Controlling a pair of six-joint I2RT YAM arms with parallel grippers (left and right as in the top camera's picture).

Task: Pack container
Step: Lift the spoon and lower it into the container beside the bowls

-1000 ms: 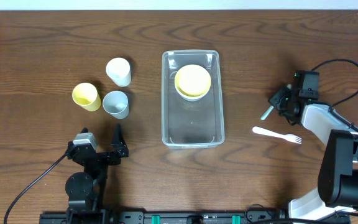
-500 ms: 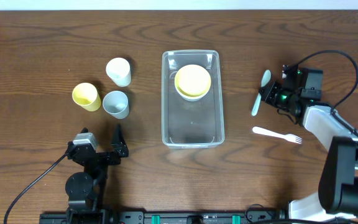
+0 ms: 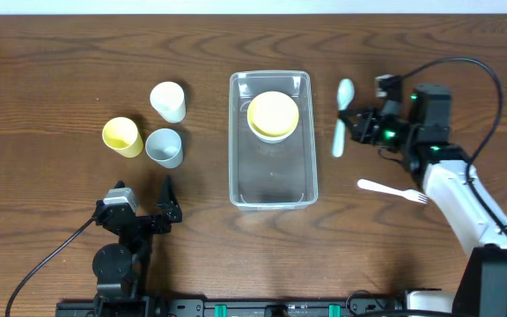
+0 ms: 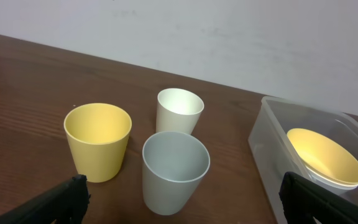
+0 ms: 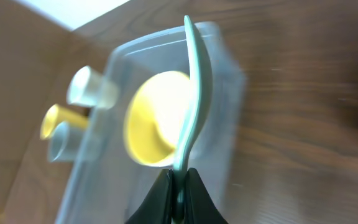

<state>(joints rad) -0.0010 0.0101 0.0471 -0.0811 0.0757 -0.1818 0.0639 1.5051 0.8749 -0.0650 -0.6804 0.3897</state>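
Observation:
The clear container (image 3: 271, 195) stands mid-table with a yellow bowl (image 3: 273, 113) stacked on a white one in its far end. It also shows in the left wrist view (image 4: 272, 162) and the right wrist view (image 5: 98, 168). My right gripper (image 3: 359, 132) is shut on a pale green spoon (image 3: 341, 126) and holds it just right of the container, bowl end pointing away. In the right wrist view the spoon (image 5: 194, 93) sticks up from the shut fingers (image 5: 179, 190). My left gripper (image 3: 148, 211) is open and empty near the front left, its fingers apart (image 4: 179, 199).
A white cup (image 3: 168, 100), a yellow cup (image 3: 122, 136) and a pale blue-grey cup (image 3: 165, 147) stand left of the container. A white fork (image 3: 393, 190) lies on the table right of the container, below my right gripper.
My right gripper has carried the spoon left toward the container, from farther right over the table to just beside its right wall. The left arm has not moved.

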